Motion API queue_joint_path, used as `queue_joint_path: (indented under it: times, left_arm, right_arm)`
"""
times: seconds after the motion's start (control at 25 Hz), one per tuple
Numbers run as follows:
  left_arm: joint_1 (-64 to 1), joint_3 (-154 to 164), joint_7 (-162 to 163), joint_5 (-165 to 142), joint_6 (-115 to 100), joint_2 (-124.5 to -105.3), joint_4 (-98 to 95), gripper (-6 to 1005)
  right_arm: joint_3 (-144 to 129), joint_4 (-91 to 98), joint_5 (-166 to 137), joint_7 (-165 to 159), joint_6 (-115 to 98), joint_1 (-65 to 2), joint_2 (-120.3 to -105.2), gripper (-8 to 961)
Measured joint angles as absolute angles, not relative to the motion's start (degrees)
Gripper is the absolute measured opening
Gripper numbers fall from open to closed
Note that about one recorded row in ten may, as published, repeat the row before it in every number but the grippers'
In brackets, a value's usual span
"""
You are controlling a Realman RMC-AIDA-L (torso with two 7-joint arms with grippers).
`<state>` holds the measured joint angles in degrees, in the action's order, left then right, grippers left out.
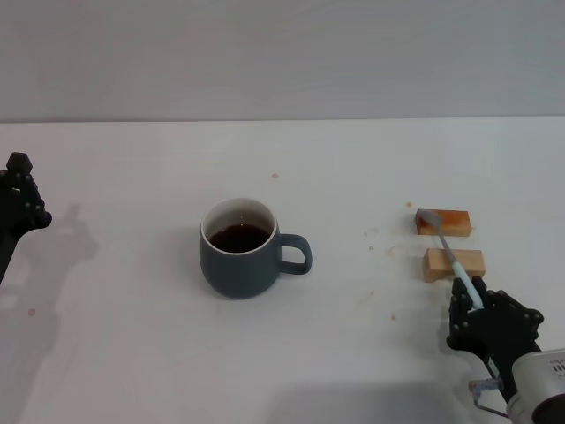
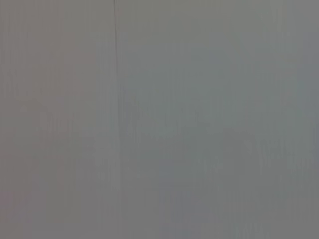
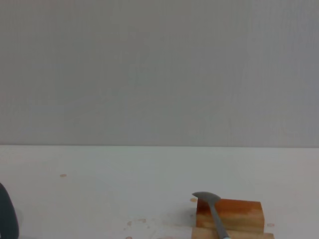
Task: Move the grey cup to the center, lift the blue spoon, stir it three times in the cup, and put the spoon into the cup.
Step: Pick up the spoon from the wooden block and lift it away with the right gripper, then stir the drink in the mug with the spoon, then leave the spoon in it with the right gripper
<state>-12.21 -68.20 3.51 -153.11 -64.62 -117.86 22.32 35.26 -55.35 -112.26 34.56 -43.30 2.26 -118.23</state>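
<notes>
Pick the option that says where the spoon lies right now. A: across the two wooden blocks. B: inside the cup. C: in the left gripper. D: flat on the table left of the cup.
A: the spoon lies across both wooden blocks, its bowl over the far one and its handle end at the right gripper, well apart from the cup.

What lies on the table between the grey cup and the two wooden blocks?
Nothing solid: in the head view, only bare table with small stains separates the grey cup from the wooden blocks.
</notes>
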Motion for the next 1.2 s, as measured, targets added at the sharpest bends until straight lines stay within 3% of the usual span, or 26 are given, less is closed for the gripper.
queue_joint_path:
  times: [0.28,0.56,0.76,1.2]
  left_arm:
    - [-12.2,-68.2,3.6,-152.9,-64.5,-117.84,22.3,-2]
    - [-12.2,-68.3,3.6,-152.7,-64.3,-117.78,22.2,-2]
    - [-12.3,-69.2,3.6,-152.7,-64.1,-117.80,21.9,-2]
    - [-12.7,-71.1,3.6,-152.6,-62.4,-117.93,22.1,-2]
  right_arm:
    - [38.0,-62.9,-112.4,43.6,-44.7,6.1,-117.10,160]
    - [40.4,-76.7,-112.4,52.8,-43.6,10.2,-114.14,159]
    - [43.2,-82.6,-112.2,53.8,-37.4,10.4,-112.85,159]
    - [53.8,-93.8,-112.7,58.2,-12.5,10.8,-113.42,160]
